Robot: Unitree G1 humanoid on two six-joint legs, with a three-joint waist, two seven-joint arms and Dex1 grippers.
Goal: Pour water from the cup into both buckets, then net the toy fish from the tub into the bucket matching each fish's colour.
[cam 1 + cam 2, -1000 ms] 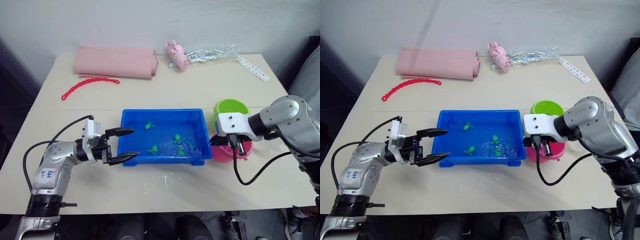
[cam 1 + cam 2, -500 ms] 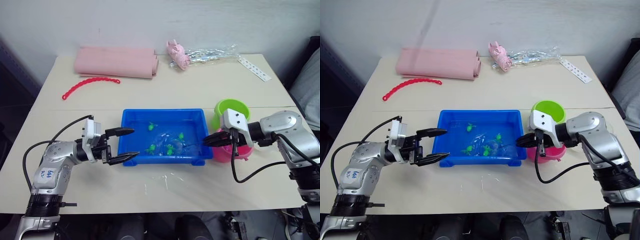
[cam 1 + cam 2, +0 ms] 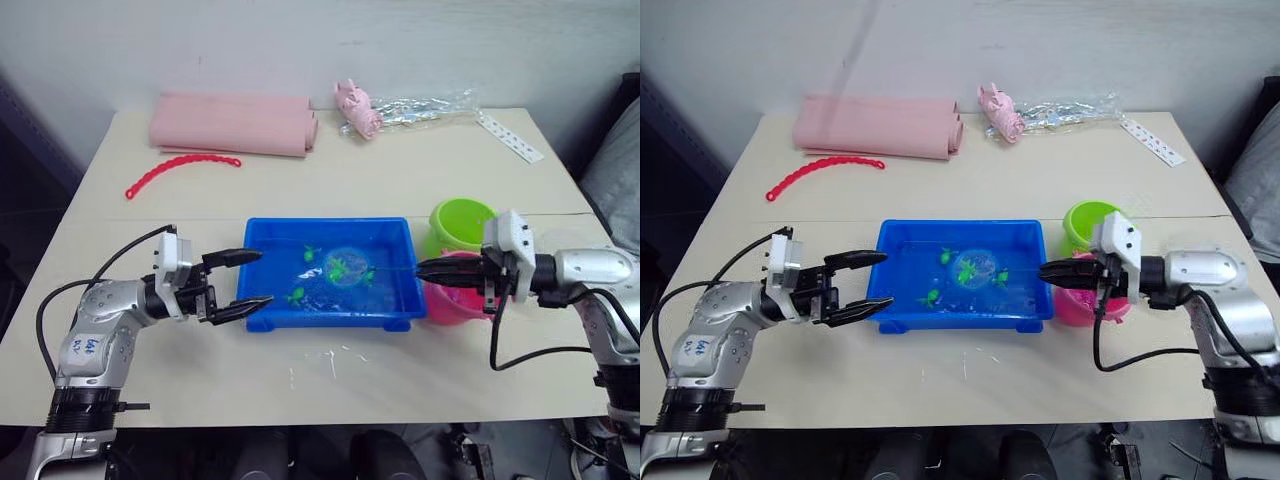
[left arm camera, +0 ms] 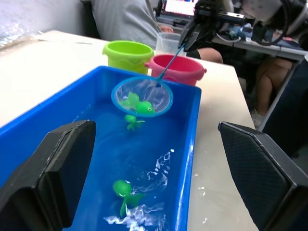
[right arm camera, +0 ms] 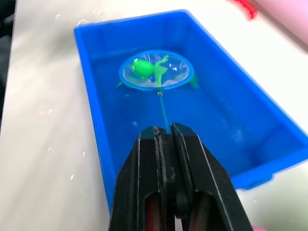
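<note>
Black fingers of the right gripper (image 5: 166, 137) pinch the thin handle of the blue-rimmed mesh net (image 5: 156, 70), which holds one green toy fish (image 5: 141, 68) above the shallow blue plastic tub (image 3: 395, 312). Left gripper (image 3: 248, 281), jaws spread, hovers at the tub's near-left end. Beyond stand the pink bucket (image 4: 179, 69) and lime green bucket (image 4: 127, 54); the left wrist view adds a clear jug (image 4: 166, 42) behind them.

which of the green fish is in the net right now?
The green fish lying on the mesh inside the net, held by the right gripper above the tub. The other fish lie loose in the water.
</note>
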